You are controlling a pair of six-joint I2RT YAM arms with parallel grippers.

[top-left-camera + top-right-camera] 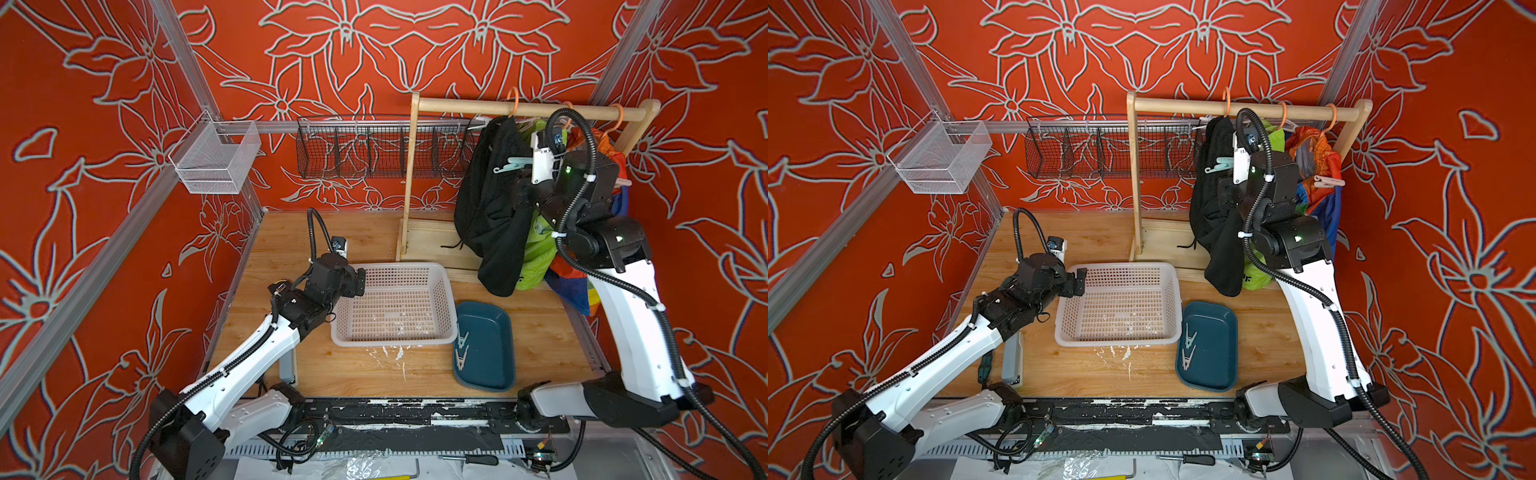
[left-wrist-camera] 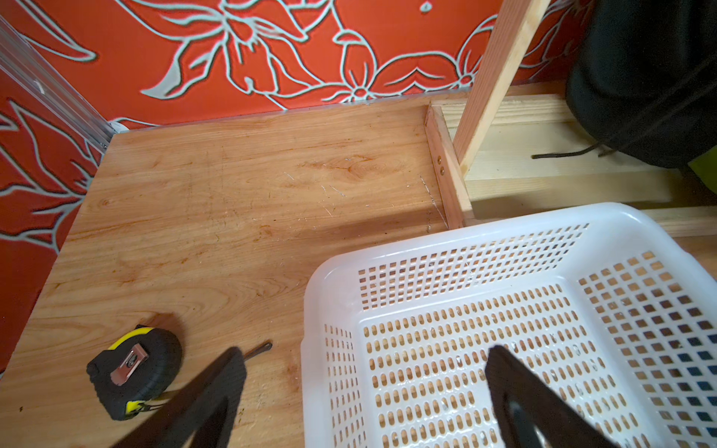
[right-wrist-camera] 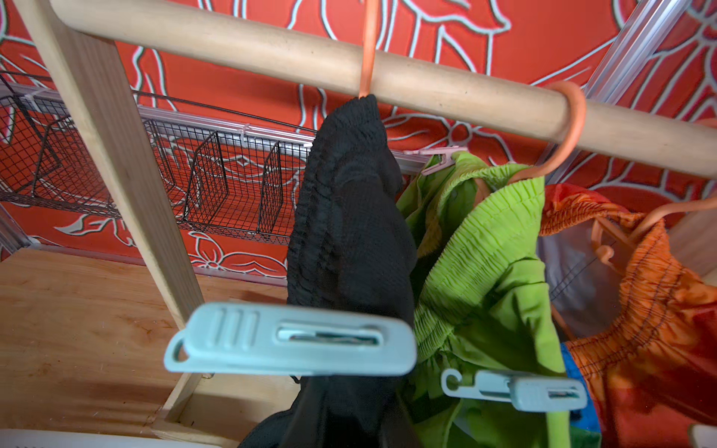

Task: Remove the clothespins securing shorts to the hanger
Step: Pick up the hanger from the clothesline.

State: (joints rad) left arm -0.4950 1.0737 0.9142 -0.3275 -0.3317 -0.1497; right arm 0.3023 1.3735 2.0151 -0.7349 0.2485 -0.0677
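Mint clothespin (image 3: 291, 341) shows against the black shorts (image 3: 349, 217) hanging from the wooden rail (image 3: 426, 85), far right, just beside our right gripper (image 1: 527, 176); its fingers are hidden, so we cannot tell its grip. Our left gripper (image 2: 366, 351) hangs released above the white basket (image 2: 504, 229).

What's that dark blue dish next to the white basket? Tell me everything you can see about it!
The dark blue tray is a shallow, rounded rectangle with a raised rim, and it looks like smooth plastic. It lies flat on the wooden table, close against the right side of the white basket. Two pale clothespins lie inside it, along the edge nearest the basket. Nothing is holding it.
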